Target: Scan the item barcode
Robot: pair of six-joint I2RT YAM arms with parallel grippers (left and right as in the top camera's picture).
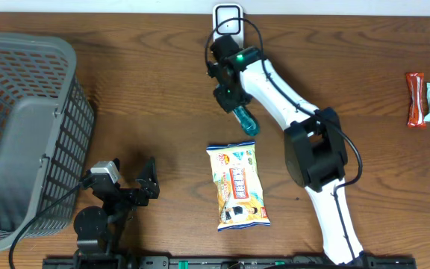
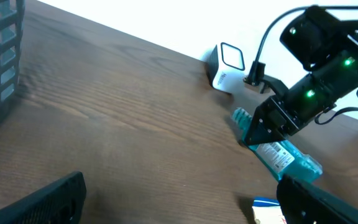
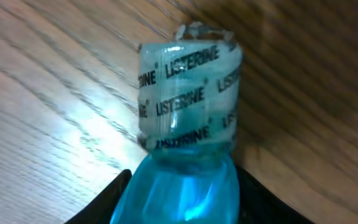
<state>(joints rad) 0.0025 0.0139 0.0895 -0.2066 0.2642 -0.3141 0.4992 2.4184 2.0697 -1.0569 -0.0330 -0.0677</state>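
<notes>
The right end effector (image 1: 228, 99) is closing on the mouthwash bottle (image 1: 246, 121), which sits near the scanner (image 1: 228, 21) at the far tabletop (image 1: 125, 97) edge. The left end effector (image 1: 134, 178) stands wide and empty. The step appears to be grasping. The next move calls for turning the bottle's barcode toward the scanner window.

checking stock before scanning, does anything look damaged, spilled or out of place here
The printed seal over the cap of the mouthwash bottle, between the closing jaws of the right gripper, has a ragged, torn-looking top edge. No spill shows on the table. Nothing else stands out.
</notes>
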